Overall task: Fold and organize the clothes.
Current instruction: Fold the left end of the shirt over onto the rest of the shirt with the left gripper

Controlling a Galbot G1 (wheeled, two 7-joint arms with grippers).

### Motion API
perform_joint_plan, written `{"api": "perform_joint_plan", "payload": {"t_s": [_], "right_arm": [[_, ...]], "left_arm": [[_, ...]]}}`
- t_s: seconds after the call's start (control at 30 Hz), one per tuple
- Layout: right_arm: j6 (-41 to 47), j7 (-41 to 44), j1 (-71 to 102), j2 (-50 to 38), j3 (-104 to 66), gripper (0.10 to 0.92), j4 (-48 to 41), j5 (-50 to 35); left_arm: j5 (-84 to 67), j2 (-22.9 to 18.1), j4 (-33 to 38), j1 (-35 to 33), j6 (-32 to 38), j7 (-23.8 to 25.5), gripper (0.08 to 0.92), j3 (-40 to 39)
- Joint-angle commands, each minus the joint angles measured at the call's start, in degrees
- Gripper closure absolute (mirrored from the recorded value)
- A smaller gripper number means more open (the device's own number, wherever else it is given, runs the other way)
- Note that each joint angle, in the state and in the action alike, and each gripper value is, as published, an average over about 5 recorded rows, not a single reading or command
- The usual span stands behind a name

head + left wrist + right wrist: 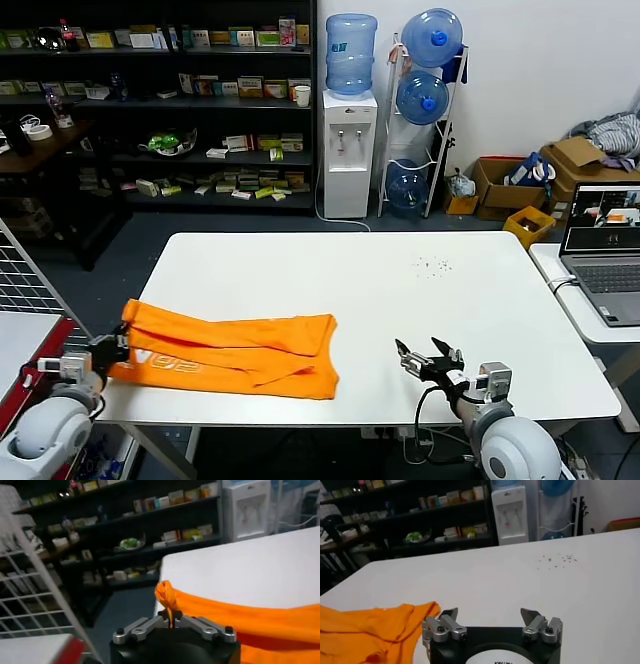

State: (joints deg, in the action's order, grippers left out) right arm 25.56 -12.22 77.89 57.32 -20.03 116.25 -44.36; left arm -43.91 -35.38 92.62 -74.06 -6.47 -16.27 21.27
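Observation:
The clothes, a bright orange T-shirt point(235, 355), lie folded lengthwise in a long band on the near left part of the white table point(400, 290), white lettering showing near its left end. My left gripper point(115, 346) is shut on the shirt's left end at the table's left edge; in the left wrist view the fabric point(260, 622) is pinched into a bunch between the closed jaws of that gripper point(171, 614). My right gripper point(428, 356) hovers open over the near right table, to the right of the shirt, holding nothing. Its own view shows the gripper point(490, 614) with the shirt's edge point(375, 630) off to one side.
A laptop point(605, 250) sits on a side table at the right. Behind the table stand dark shelves point(160, 100), a water dispenser point(349, 140), a bottle rack and cardboard boxes point(520, 185). A white wire rack point(25, 280) stands at the left. Small dark specks point(432, 265) dot the table.

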Motion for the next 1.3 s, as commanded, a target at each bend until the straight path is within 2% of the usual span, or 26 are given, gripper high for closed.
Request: {"api": "perform_joint_plan", "payload": {"t_s": [0.03,0.13,0.23,0.37,0.53,0.83,1.3], "right_arm": [[-0.18,0.08,0.27,1.23,0.27,0.203,-0.14,1.66],[-0.21,0.07,1.29,1.79,-0.27,0.203,0.02,2.39],[-0.21,0.05,2.71,2.35,-1.13,0.203,0.58,3.09],[-0.28,0.09,4.96,2.98,-2.73,0.203,1.39,3.93],[-0.43,0.2,7.56,3.92,-4.47,0.203,2.04,5.06],[-0.21,0.2,8.9,5.36,-5.04,0.203,2.17,6.26],[0.06,0.24,7.96,5.39,-4.05,0.203,1.95,6.36]], "left_arm": [[-3.78,2.83,8.41,-1.93,-1.45,-2.02,0.886,1.8],[-5.91,-3.22,17.61,-0.83,-4.9,-5.58,0.886,-2.97],[-7.51,-10.04,21.7,1.92,-7.88,-8.9,0.886,-9.71],[-7.55,-18.01,21.35,5.58,-9.63,-10.94,0.886,-16.78],[-6.14,-23.52,18.63,9.04,-9.66,-11.4,0.886,-21.09],[-3.32,-27.73,16.28,11.8,-9.44,-11.54,0.886,-23.59],[-1.86,-29.79,14.42,11.34,-9.15,-11.04,0.873,-23.39]]}}
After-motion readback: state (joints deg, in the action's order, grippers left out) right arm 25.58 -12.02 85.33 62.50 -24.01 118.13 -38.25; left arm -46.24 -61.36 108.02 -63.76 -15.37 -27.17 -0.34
